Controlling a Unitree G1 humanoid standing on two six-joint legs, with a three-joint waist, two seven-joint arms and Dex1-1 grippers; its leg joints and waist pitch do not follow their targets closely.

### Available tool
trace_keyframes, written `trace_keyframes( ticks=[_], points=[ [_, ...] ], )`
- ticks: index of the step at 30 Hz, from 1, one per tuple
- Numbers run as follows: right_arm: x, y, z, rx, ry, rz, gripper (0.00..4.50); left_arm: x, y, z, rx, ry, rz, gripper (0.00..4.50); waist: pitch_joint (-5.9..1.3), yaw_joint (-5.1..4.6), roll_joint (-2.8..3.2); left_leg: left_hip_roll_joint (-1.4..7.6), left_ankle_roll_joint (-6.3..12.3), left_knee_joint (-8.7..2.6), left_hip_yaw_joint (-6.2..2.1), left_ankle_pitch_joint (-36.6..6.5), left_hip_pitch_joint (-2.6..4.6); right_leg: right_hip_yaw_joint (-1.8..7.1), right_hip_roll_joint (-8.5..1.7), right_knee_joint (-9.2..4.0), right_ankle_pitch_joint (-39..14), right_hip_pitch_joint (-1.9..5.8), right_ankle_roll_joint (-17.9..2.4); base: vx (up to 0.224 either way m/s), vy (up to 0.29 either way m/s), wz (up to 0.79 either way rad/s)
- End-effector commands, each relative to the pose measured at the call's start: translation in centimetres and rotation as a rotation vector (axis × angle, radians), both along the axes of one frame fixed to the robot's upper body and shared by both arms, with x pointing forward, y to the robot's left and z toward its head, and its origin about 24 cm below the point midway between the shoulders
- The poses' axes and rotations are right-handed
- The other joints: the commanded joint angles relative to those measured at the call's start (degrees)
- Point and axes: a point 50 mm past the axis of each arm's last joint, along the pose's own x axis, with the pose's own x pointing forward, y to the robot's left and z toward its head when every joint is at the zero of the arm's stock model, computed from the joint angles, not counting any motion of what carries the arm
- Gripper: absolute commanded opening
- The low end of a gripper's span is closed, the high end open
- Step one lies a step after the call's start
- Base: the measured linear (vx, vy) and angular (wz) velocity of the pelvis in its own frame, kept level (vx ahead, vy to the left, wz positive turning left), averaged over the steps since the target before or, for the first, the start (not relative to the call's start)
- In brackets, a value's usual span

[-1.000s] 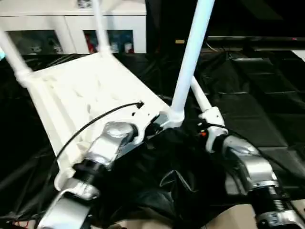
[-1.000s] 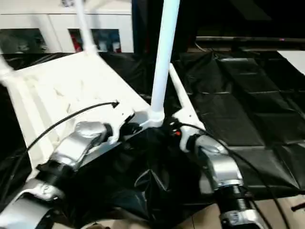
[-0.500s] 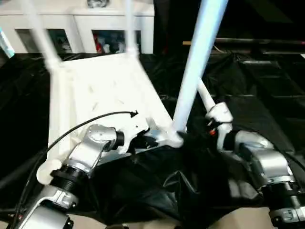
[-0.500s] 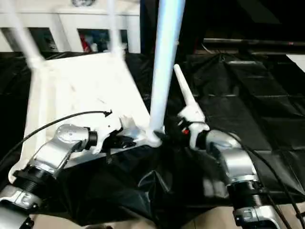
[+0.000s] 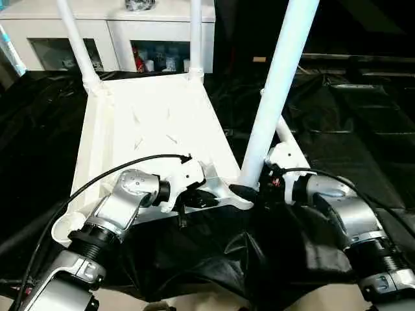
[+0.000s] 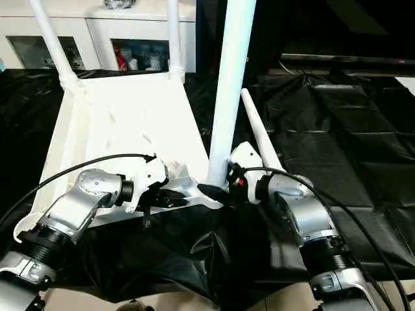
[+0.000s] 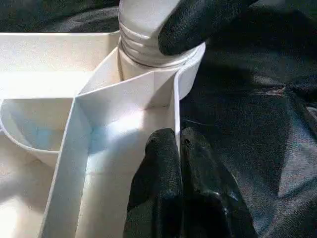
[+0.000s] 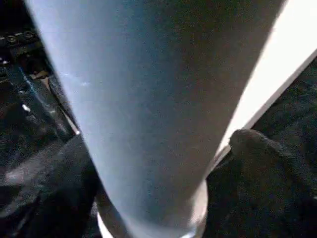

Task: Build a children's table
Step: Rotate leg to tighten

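The white tabletop (image 5: 149, 123) lies upside down on black cloth, ribs showing. Two legs (image 5: 76, 45) (image 5: 195, 35) stand in its far corner sockets. A third leg (image 5: 275, 91) stands upright in the near right socket (image 7: 190, 74). My right gripper (image 5: 249, 191) is shut on the foot of that leg, one finger (image 8: 257, 148) on each side of the tube. My left gripper (image 5: 201, 197) is shut on the tabletop's thin rim wall (image 7: 176, 106) just beside that socket. A loose leg (image 6: 256, 129) lies on the cloth behind my right wrist.
A white glass-door cabinet (image 5: 123, 32) stands behind the tabletop's far end. Crinkled black cloth (image 5: 350, 116) covers the surface to the right and hangs over the near edge. A black cable (image 5: 110, 178) loops over my left forearm.
The tabletop's far end has swung to the right, so it now lies squarer to me. My right gripper has come in to the near leg's foot. The camera has also shifted.
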Motion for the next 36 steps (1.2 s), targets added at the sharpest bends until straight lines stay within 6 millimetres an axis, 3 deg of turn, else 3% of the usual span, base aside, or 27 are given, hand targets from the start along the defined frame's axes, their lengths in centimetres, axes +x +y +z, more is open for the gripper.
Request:
trace_keyframes(
  ticks=[1, 9, 14, 17, 19, 23, 24, 31, 36],
  points=[
    [0.4, 0.1, 0.2, -0.021, -0.011, 0.001, 3.83, 0.2, -0.9, 0.9, -0.014, -0.033, -0.060, 0.00, -4.20, -0.36, -0.64, 2.31, 3.07, -3.75, -0.37, -10.17, 0.58, 3.39, -3.75, -3.64, -17.29, 3.46, -9.19, 0.000, 0.000, 0.00],
    [0.3, 1.1, -1.1, 0.012, 0.035, -0.041, 3.16, 0.9, -1.2, 0.8, -0.031, -0.037, 0.028, 0.00, -4.01, -0.63, -0.49, 2.23, 2.39, -3.84, -0.40, -11.97, 0.73, 3.27, -3.67, -4.09, -20.00, 3.24, -8.63, 0.000, 0.000, 0.00],
    [1.3, 2.2, -3.2, 0.018, 0.092, -0.303, 2.79, 2.6, -2.6, 1.1, -0.046, -0.068, 0.209, 0.00, -3.91, -1.16, -0.65, 1.89, 1.03, -3.90, -0.53, -13.60, 0.91, 3.03, -3.72, -4.76, -24.55, 3.26, -6.88, 0.000, 0.000, 0.00],
    [2.0, 3.1, -4.0, 0.042, 0.140, -0.473, 2.75, 3.6, -4.1, 1.6, -0.075, -0.076, 0.311, 0.00, -3.94, -1.84, -0.42, 1.75, 0.71, -3.82, -0.62, -14.01, 1.03, 2.91, -3.70, -4.93, -25.44, 3.17, -6.67, 0.000, 0.000, 0.00],
    [2.7, 4.2, -4.3, 0.056, 0.170, -0.605, 2.75, 4.1, -5.2, 1.7, -0.082, -0.092, 0.361, 0.00, -4.04, -2.20, -0.27, 1.77, 0.57, -3.82, -0.69, -13.63, 0.97, 2.98, -3.73, -4.89, -24.48, 3.10, -6.92, 0.000, 0.000, 0.00],
    [3.1, 6.0, -3.6, 0.065, 0.111, -0.569, 2.75, 4.0, -6.1, 1.7, -0.070, -0.125, 0.333, 0.00, -4.43, -2.47, -0.22, 1.75, 1.58, -3.69, -0.57, -11.95, 0.65, 3.09, -3.69, -4.28, -18.90, 3.50, -8.26, 0.000, 0.000, 0.00],
    [3.2, 6.3, -3.4, 0.074, 0.100, -0.556, 3.28, 3.9, -6.1, 1.7, -0.071, -0.128, 0.326, 0.00, -4.44, -2.48, -0.24, 1.75, 2.08, -3.66, -0.48, -11.25, 0.57, 3.12, -3.60, -4.13, -17.48, 3.51, -8.77, 0.000, 0.000, 0.00],
    [3.6, 6.4, -2.1, 0.171, 0.084, -0.467, 3.86, 3.5, -5.4, 1.5, -0.082, -0.133, 0.256, 0.00, -4.19, -2.65, -0.36, 1.86, 2.86, -3.84, -0.59, -13.30, 0.63, 3.01, -3.67, -4.41, -20.26, 3.62, -8.75, 0.000, 0.000, 0.00],
    [3.2, 4.4, -1.2, 0.102, -0.002, -0.297, 4.05, 2.8, -3.8, 1.2, -0.084, -0.117, 0.158, 0.00, -4.36, -2.68, -0.40, 2.01, 3.45, -3.69, -0.50, -11.66, 0.46, 3.19, -3.69, -3.88, -17.22, 3.77, -9.78, 0.000, 0.000, 0.00]
  ],
)
